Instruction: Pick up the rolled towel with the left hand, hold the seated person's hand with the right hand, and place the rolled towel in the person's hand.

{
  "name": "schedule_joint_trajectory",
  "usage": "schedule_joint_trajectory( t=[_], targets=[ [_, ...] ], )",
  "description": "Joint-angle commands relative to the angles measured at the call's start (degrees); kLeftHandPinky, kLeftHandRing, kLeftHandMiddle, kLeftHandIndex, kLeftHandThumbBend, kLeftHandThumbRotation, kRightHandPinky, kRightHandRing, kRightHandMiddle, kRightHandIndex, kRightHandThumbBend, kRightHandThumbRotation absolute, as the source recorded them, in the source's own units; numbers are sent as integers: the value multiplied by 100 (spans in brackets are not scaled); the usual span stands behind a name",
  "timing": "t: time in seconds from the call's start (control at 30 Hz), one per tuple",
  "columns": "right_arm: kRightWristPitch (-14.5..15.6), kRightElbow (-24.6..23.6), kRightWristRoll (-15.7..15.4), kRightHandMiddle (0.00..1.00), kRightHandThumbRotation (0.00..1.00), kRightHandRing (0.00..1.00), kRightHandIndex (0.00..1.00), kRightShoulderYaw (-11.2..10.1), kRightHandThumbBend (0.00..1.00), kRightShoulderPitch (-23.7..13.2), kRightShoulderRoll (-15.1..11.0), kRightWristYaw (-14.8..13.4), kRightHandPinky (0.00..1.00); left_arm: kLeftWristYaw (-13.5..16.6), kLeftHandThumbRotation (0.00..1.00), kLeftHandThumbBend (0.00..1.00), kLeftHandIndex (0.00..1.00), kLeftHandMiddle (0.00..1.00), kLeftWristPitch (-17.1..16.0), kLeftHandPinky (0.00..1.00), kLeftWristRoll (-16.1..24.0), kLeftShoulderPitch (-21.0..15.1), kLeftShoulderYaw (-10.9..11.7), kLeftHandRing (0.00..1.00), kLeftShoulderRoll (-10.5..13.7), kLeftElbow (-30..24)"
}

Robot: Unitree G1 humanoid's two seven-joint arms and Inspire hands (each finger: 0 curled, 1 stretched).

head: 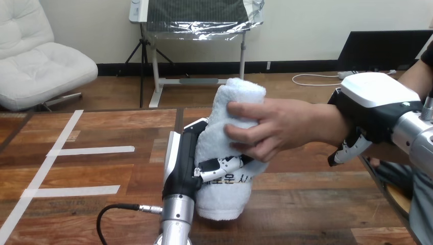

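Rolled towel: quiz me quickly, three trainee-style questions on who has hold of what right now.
1. True or false: the rolled towel lies on its side.
2. The right hand curls round: A) the towel, B) the person's wrist.
3. Fill in: the left hand grips the towel low down; the person's hand grasps its ____ part.
Key: 1 false, it stands upright; 2 B; 3 upper.

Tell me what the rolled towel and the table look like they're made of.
Rolled towel: white terry cloth, probably cotton; matte, fuzzy pile that dents softly where gripped.
Table: brown wood planks with visible grain and a slight sheen; solid wood or laminate, I cannot tell.
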Motion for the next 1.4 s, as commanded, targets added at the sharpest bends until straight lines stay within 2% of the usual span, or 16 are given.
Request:
schedule_joint_trajectory(
  t=[0.0,0.4,0.5,0.53,0.57,0.63,0.7,0.73,0.8,0.83,0.87,0.9,1.0,1.1,1.17,1.37],
  targets=[
    [8,-33,13,30,0,22,36,-233,76,-204,-25,-229,15,-13,8,59,50,43,-225,31,67,-482,-164,37,-244,-50],
    [-6,-33,-52,30,0,21,36,-219,76,-192,-22,-299,15,-137,6,59,51,45,-164,33,33,-460,-190,38,-249,-151],
    [172,-91,-53,32,0,23,39,-203,76,-229,-10,-83,15,-147,6,59,54,47,-126,34,78,-458,-213,40,-226,-165],
    [191,-109,-141,33,0,23,40,-161,76,-238,-45,-48,15,-263,6,60,54,48,-95,34,32,-448,-220,41,-216,-185],
    [192,-118,-207,41,0,33,46,-130,78,-242,-72,-39,23,-351,8,61,59,51,-75,36,-7,-440,-222,43,-210,-199],
    [177,-118,-298,47,0,39,50,-84,79,-255,-112,-21,28,-438,9,61,62,53,-1,37,36,-422,-264,45,-168,-259],
    [153,-108,-333,54,0,47,55,-71,80,-266,-122,-6,35,-443,14,64,68,58,68,43,136,-407,-310,51,-123,-320],
    [151,-98,-352,57,0,49,57,-67,81,-269,-120,2,37,-554,16,65,70,60,94,45,223,-415,-381,54,-36,-349],
    [151,-84,-378,64,0,56,64,-70,82,-272,-107,13,45,-698,24,67,80,69,116,57,308,-426,-453,64,60,-376],
    [111,-60,-367,66,0,59,66,-75,82,-273,-110,0,47,-712,27,68,83,72,237,62,438,-432,-512,68,121,-424],
    [80,-44,-358,73,0,66,72,-80,84,-274,-112,-8,54,-706,34,74,89,81,329,72,524,-433,-543,77,153,-461],
    [59,-32,-353,75,1,69,74,-83,84,-274,-112,-14,57,-704,37,76,91,84,395,76,581,-432,-564,80,174,-491],
    [79,-8,-355,82,2,77,79,-80,85,-291,-103,40,65,-871,43,83,96,92,357,87,611,-444,-612,89,262,-517],
    [55,5,-422,87,4,83,84,-49,86,-293,-122,35,72,-1037,49,90,98,96,729,93,639,-380,-641,95,280,-735],
    [56,31,-436,92,7,88,87,-35,86,-311,-118,61,78,-1074,53,95,99,98,730,97,729,-388,-700,97,351,-763],
    [5,90,-430,97,9,95,91,-42,86,-319,-90,44,86,-1223,59,99,100,99,973,99,812,-349,-764,99,434,-926]
  ],
)
